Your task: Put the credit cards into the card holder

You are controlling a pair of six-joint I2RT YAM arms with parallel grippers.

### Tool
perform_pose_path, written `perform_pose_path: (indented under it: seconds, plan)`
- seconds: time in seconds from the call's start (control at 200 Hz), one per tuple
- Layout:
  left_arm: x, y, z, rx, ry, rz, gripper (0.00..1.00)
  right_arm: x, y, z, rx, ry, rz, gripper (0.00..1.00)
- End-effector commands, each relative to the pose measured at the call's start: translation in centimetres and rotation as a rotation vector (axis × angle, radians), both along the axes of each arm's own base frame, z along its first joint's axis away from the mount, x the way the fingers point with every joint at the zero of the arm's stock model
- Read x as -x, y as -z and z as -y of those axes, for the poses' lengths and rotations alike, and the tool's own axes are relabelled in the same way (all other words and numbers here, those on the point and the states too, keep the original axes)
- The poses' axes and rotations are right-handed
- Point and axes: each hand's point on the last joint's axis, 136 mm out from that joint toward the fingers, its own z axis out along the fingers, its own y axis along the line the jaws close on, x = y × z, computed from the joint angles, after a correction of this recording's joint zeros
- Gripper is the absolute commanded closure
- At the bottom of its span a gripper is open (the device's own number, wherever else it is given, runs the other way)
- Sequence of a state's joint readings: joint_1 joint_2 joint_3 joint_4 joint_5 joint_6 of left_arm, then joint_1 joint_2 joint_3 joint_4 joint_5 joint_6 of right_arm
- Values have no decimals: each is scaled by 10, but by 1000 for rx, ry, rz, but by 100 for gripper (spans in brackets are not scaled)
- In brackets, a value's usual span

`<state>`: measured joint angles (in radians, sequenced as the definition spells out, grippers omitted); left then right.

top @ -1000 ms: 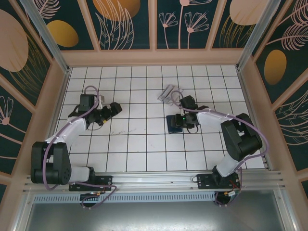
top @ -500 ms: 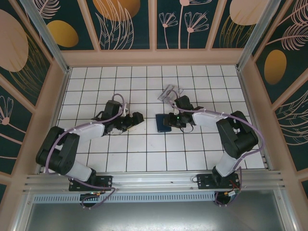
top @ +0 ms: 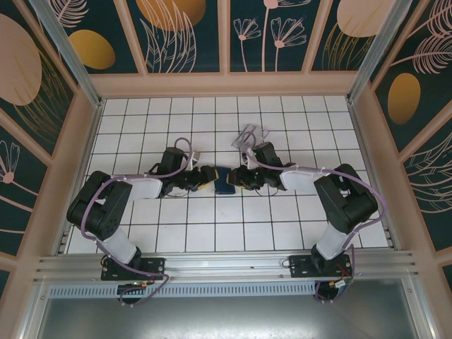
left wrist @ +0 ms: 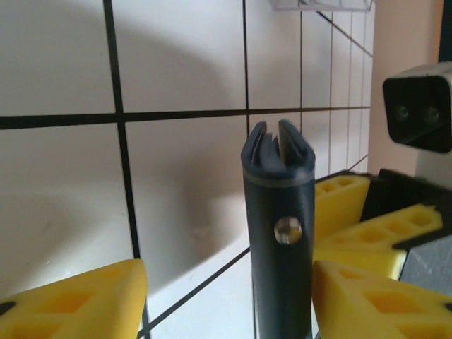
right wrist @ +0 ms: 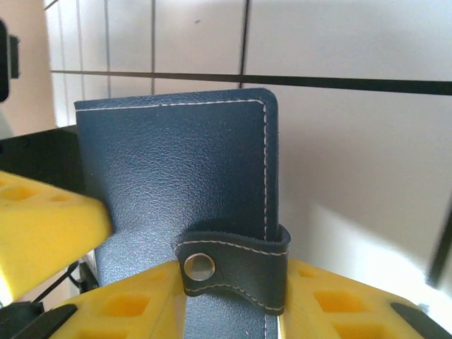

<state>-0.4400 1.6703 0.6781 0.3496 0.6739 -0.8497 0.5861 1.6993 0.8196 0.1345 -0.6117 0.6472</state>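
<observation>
Near rail (top: 226,263) with both arm bases marks the front edge. Between the rail and the wallet (top: 224,183) lie bare white tiles of the surface (top: 212,222), open room, nothing on them.

The wallet is mid-surface, dark blue, with both arms reaching in toward it from either side. Right claw (top: 239,176) is at the wallet's right end, narrow and clamped on it. In the right wrist view, yellow pads (right wrist: 49,233) press against the flat leather face and the snap strap (right wrist: 233,265) sits just above the lower pad. The stitched top edge and rounded corner are free.

Left claw (top: 205,179) is at the wallet's left end, part-way wide and straddling it without gripping. In the left wrist view the wallet is seen edge-on, upright in frame. One pad (left wrist: 78,300) stands clear of it with tile showing between, the other pad (left wrist: 374,296) is just beside or touching, cannot tell which. Cannot tell whether the wallet rests on the surface.

Left of the wallet, past the left arm, are free tiles up to the side wall (top: 88,152). To its right, the right arm's elbow takes up most of the room.

Card holder (top: 248,137), clear plastic, is just beyond the wallet, slightly right, near the right claw's wrist, apart from the wallet. Beyond it are two more rows of bare tiles, then the back wall (top: 226,83).
</observation>
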Motion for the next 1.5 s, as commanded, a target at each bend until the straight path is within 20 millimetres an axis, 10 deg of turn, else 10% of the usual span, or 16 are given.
perform_pose_path:
  seconds: [0.0, 0.215, 0.475, 0.826, 1.496]
  plan:
    - [-5, -16, 10, 46, 35, 50, 48, 1, -11, -17, -61, -31, 12, 63]
    - [-4, -12, 4, 6, 12, 46, 100, 2, -4, -16, -31, -24, 24, 60]
    - [-3, -12, -2, -36, -13, 29, 100, -2, -11, -14, 184, -11, 232, 34]
    - [-2, -14, -2, -38, -6, 15, 100, -11, 8, -23, 421, 26, 280, 57]
    - [-6, -17, 2, -8, -18, -2, 100, 7, 26, -18, 560, 5, 270, 66]
